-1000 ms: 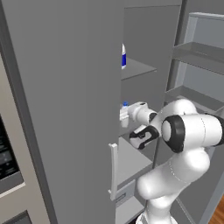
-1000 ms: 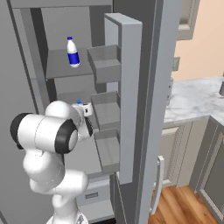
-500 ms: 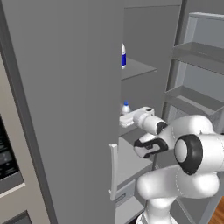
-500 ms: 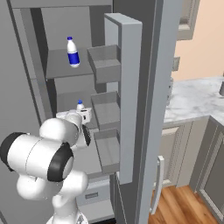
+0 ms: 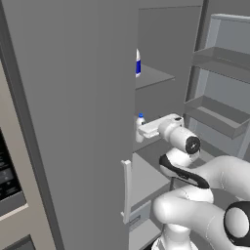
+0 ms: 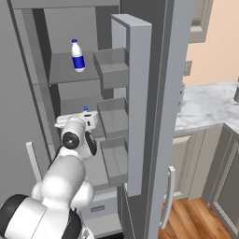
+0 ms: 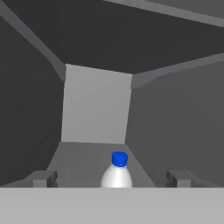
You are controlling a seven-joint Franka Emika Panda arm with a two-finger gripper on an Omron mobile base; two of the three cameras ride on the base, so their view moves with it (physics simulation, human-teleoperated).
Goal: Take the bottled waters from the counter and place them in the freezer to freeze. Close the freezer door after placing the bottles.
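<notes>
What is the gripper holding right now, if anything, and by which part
Nothing, it seems. In the hand view the fingers stand wide apart, and the plainer bottle stands between them on the freezer shelf, touching neither.

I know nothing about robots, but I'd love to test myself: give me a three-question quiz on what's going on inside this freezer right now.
1. True or false: the labelled bottle stands on the freezer's top shelf.
2. Where is the plain bottle?
A. on the counter
B. upright between the gripper's two fingertips, on the middle shelf
C. lying in a door bin
3. Fill in: the freezer door is ____.

Key:
1. True. It stands upright and alone on the top shelf.
2. B. The hand view shows its blue cap between the fingertips, with gaps on both sides, so the jaws stand apart.
3. Open, with its bins facing the shelves.
</notes>
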